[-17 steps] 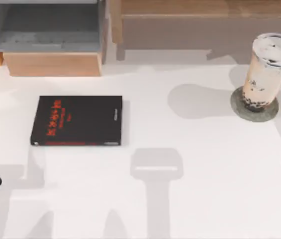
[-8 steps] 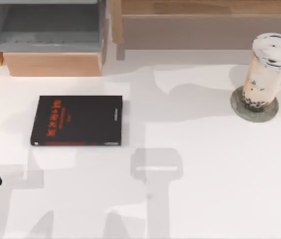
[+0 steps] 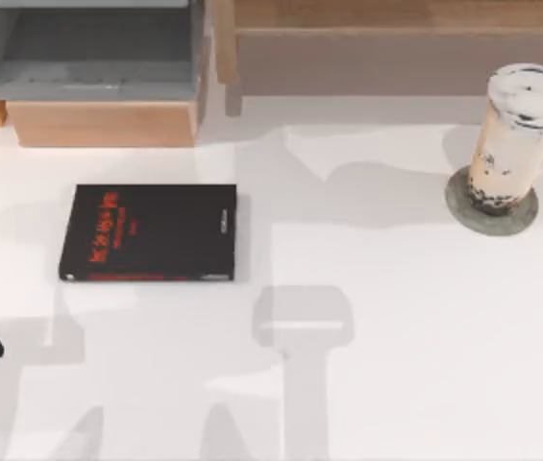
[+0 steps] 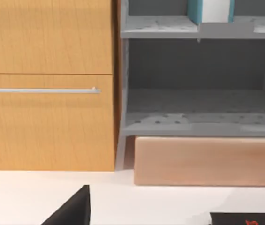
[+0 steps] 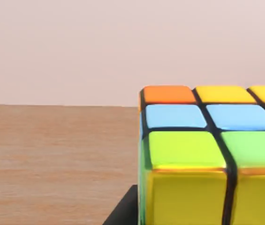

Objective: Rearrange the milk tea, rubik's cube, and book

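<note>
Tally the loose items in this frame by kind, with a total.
Book: 1
Milk tea: 1
Grey disc under the milk tea: 1
Rubik's cube: 1
Total: 4

White table (image 3: pixel 396 336); grey open shelf (image 3: pixel 88 53), wooden drawer fronts (image 4: pixel 48 84); pale wall (image 5: pixel 123 47)

A rendered home or office setting: white tabletop (image 3: pixel 396 336), grey open shelf unit (image 3: pixel 88 53) upper left, wooden drawer cabinet (image 4: pixel 48 84) beside it.
</note>
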Motion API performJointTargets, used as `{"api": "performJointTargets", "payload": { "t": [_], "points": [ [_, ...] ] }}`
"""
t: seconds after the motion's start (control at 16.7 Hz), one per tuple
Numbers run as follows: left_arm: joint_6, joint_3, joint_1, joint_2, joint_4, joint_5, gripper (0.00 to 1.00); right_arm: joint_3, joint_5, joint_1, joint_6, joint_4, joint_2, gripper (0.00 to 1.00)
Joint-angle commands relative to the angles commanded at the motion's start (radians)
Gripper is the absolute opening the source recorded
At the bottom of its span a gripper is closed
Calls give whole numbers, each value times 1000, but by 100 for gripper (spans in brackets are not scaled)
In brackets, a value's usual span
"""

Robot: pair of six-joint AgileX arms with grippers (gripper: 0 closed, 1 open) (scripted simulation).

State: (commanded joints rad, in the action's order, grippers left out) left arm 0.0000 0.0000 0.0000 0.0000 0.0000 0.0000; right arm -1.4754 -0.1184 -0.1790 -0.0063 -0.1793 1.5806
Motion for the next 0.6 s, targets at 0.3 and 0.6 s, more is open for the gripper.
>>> {"api": "performJointTargets", "payload": {
  "t": [0.3,0.6],
  "points": [
    [0,0,0,0,0,0,100,-259,37,24,7,-30,201,0],
    [0,0,0,0,0,0,100,-380,2,31,20,114,319,0]
  ]
}}
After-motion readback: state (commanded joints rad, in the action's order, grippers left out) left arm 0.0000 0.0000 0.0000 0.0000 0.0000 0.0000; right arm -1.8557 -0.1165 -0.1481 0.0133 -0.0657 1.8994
